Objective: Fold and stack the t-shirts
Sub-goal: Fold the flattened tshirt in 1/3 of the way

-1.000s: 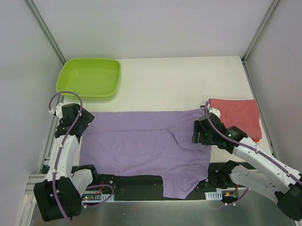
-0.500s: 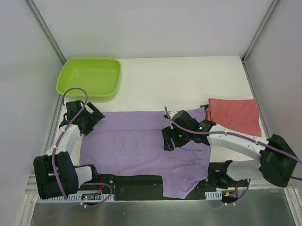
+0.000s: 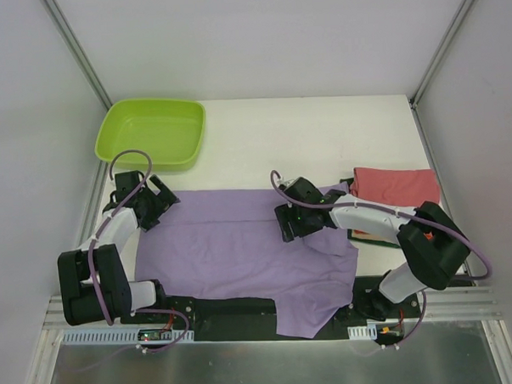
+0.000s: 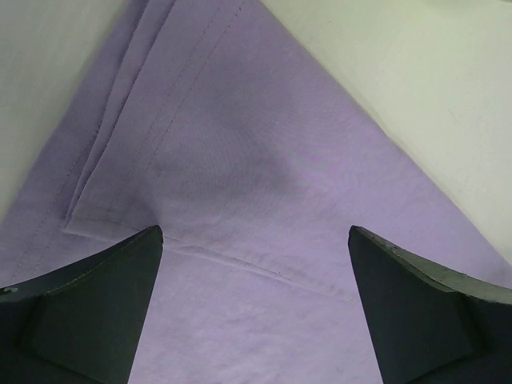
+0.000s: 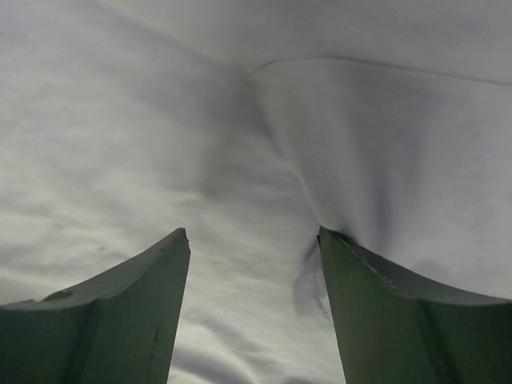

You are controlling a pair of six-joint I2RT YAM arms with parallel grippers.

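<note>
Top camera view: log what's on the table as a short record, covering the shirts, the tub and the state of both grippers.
purple shirt: spread out over the near part of the table, partly folded
red shirt: folded, at the right side, next to the purple shirt's right edge
green tub: far left corner, nothing in it
left gripper: open, over the purple shirt's far left corner, at the stitched hems
right gripper: open, over a raised crease in the purple shirt
</note>
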